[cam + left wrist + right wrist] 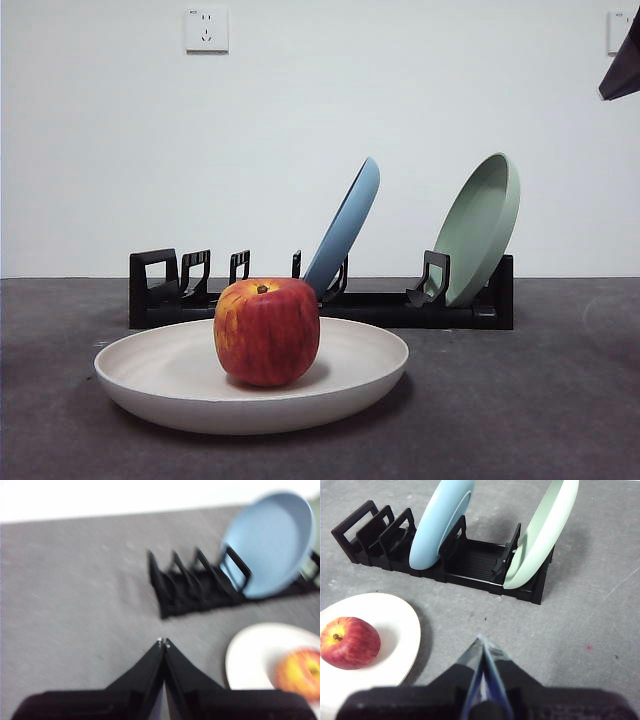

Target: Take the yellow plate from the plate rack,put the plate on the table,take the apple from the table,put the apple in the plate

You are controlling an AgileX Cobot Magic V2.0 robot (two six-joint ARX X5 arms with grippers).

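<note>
The yellow plate [180, 375] lies flat on the table [520, 400] in front of the plate rack [360, 305]. The apple [266, 331] stands upright in the middle of the plate. It also shows in the left wrist view [300, 672] and the right wrist view [349, 642]. My left gripper [163, 642] is shut and empty, above the table beside the plate. My right gripper [482, 640] is shut and empty, above the table in front of the rack [470, 562]. In the front view only a black tip [622, 70] shows at the top right corner.
A light blue plate [345, 228] leans in the rack's middle slots and a pale green plate [484, 225] stands at its right end. The rack's left slots hold nothing. A white wall with a socket [206, 29] stands behind.
</note>
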